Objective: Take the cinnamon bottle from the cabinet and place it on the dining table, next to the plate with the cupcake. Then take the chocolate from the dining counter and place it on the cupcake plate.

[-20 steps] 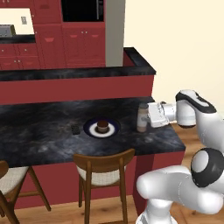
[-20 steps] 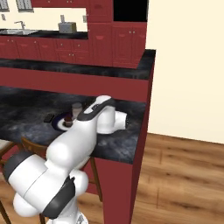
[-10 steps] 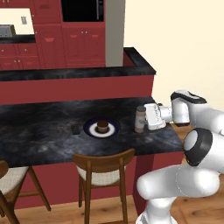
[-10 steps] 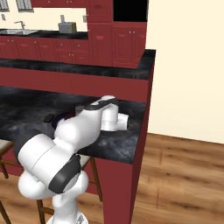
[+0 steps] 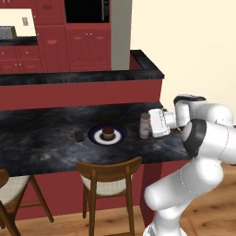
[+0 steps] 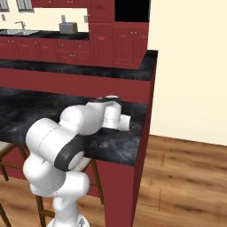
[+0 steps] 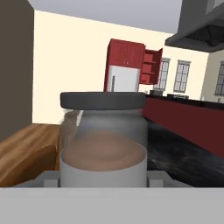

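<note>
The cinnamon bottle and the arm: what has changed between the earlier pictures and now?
The elbow of the arm has swung up and toward the table. The hand stays closed on the cinnamon bottle, which remains upright above the dining table, to the right of the plate. The cupcake and the chocolate have not moved.

The worktop (image 5: 46,147) is black marbled with grey. At its centre, the plate (image 5: 96,136) is white with a dark blue rim, carrying a brown cupcake (image 5: 108,133). At three o'clock from it, the cinnamon bottle (image 5: 144,126) is clear with brown powder, white band and grey lid. The cabinets (image 5: 87,44) are red.
</note>
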